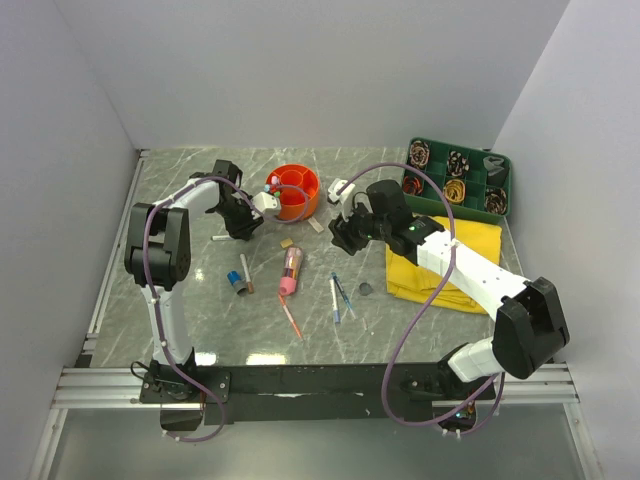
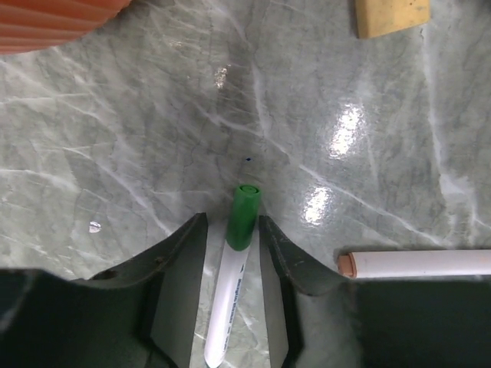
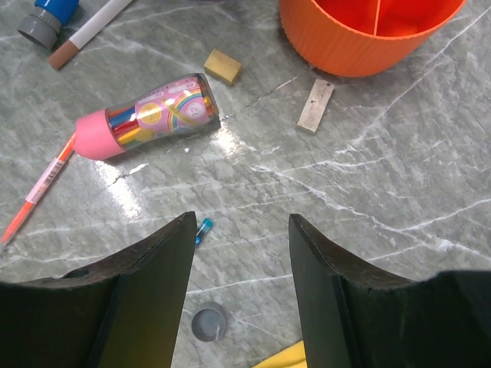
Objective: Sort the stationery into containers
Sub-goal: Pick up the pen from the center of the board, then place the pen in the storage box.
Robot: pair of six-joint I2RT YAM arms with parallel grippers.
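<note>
Left pincer (image 2: pixel 232 228) straddles the green marker (image 2: pixel 229 291) lying on the table (image 2: pixel 153 115) near the organiser (image 2: pixel 54 23), jaws apart, not gripping: pick-up step, I judge, and next I must close squarely, then lift it.

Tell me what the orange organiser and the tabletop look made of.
Orange organiser: moulded plastic by the look, matt, with fine ribbing down its outer wall. Tabletop: grey with white veins like marble, glossy enough to mirror the lights; stone or printed laminate, I cannot tell.
</note>
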